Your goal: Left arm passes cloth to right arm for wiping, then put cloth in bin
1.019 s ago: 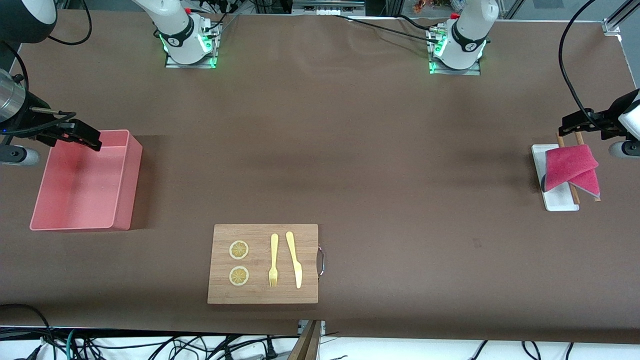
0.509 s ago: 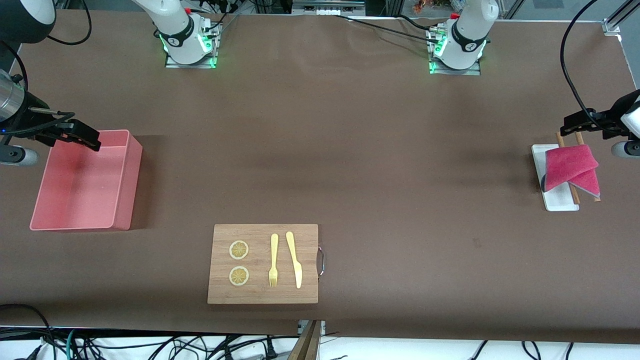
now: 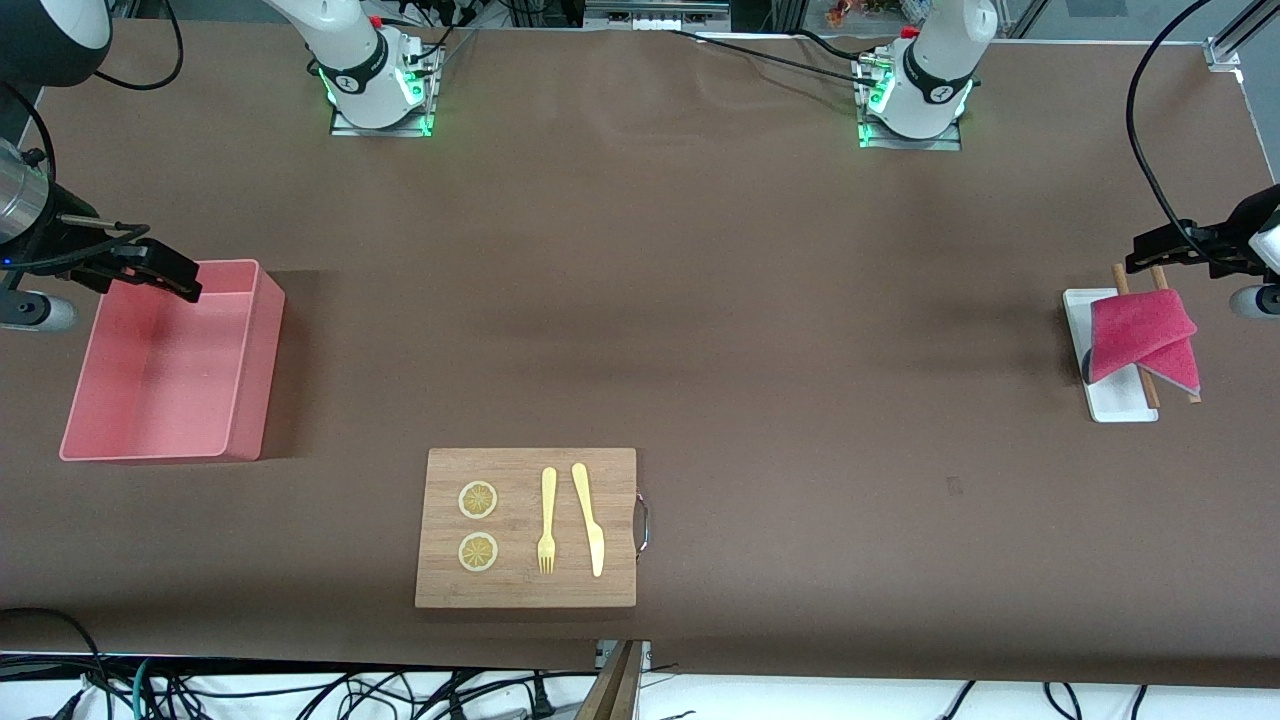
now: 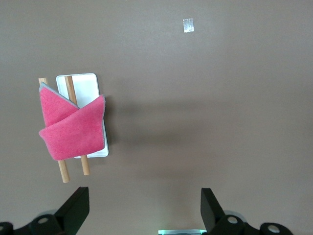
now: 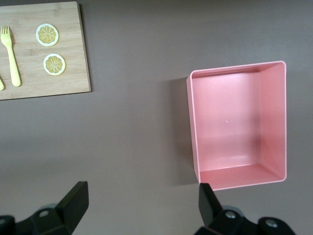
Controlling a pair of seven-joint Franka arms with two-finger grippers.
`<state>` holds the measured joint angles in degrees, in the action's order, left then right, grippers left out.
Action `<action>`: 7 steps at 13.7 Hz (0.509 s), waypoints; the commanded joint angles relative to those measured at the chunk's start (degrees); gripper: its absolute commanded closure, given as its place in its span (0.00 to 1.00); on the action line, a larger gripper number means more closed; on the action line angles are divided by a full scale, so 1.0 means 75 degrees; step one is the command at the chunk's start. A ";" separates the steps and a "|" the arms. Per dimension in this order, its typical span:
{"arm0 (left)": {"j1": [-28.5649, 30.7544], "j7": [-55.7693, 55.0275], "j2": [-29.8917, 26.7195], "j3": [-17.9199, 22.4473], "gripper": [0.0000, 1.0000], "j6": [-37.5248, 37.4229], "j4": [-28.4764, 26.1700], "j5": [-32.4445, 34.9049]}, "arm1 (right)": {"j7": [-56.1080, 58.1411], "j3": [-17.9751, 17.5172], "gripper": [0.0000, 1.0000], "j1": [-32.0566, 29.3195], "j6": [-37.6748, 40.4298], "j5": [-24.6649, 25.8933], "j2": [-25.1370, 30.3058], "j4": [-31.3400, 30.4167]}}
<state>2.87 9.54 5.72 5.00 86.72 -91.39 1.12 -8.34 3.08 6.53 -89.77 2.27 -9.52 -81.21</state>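
Note:
The magenta cloth point(image 3: 1140, 335) lies folded across two wooden sticks point(image 3: 1150, 385) and a small white tray point(image 3: 1112, 405) at the left arm's end of the table. In the left wrist view the cloth point(image 4: 73, 129) is well apart from the fingers. My left gripper point(image 3: 1160, 250) hangs open and empty over the table beside the tray; the left wrist view shows only bare table between its fingers point(image 4: 144, 198). The salmon-pink bin point(image 3: 252, 350) stands empty at the right arm's end. My right gripper point(image 3: 165, 270) hovers open over the bin's rim, holding nothing point(image 5: 142, 192).
A wooden board point(image 3: 525, 590) lies near the front edge, carrying two lemon slices point(image 3: 478, 500), a yellow fork point(image 3: 547, 520) and a yellow knife point(image 3: 588, 518). Cables hang from both arms, and more lie below the table's front edge.
My left gripper has drifted slightly toward the left arm's end of the table. The right gripper, cloth and bin have not visibly moved.

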 commanded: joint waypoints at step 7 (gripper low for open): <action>0.0004 0.0040 0.0010 -0.0022 0.00 0.0051 0.0033 -0.0126 | -0.0024 -0.0047 0.00 -0.0051 0.0087 0.0049 -0.0079 0.0187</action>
<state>2.84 9.54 5.78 4.89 86.81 -91.39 1.12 -8.34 3.08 6.53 -89.77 2.27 -9.52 -81.21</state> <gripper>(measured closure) 0.000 0.000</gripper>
